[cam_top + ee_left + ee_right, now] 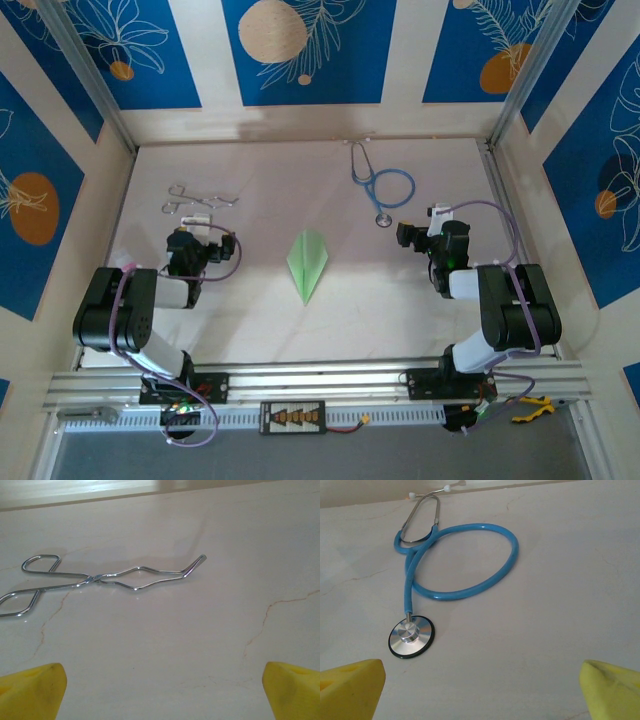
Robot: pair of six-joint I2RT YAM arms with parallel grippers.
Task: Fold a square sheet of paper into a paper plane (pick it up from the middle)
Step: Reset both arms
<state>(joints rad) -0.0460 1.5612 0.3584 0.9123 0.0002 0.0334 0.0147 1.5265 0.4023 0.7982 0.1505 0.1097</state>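
Blue panels with white leaf drawings and orange discs wall in a pale, veined tabletop (250, 320). At its middle, between the two arms, lies the paper plane (307, 262), a pale green dart already folded, its tip pointing toward the arm bases.

I'd judge it very light, thin and easily crushed. It probably slides on the smooth top and lies too flat to get under, so the raised central ridge near the middle, where the layers stack, looks the best place to pinch.

The left gripper (198, 222) stands wide open and empty, facing steel scissor-handled tongs (115, 575). The right gripper (440, 214) is likewise spread and empty, facing a blue stethoscope (460, 562).

I can read no brand, label or writing anywhere; the paper is plain.
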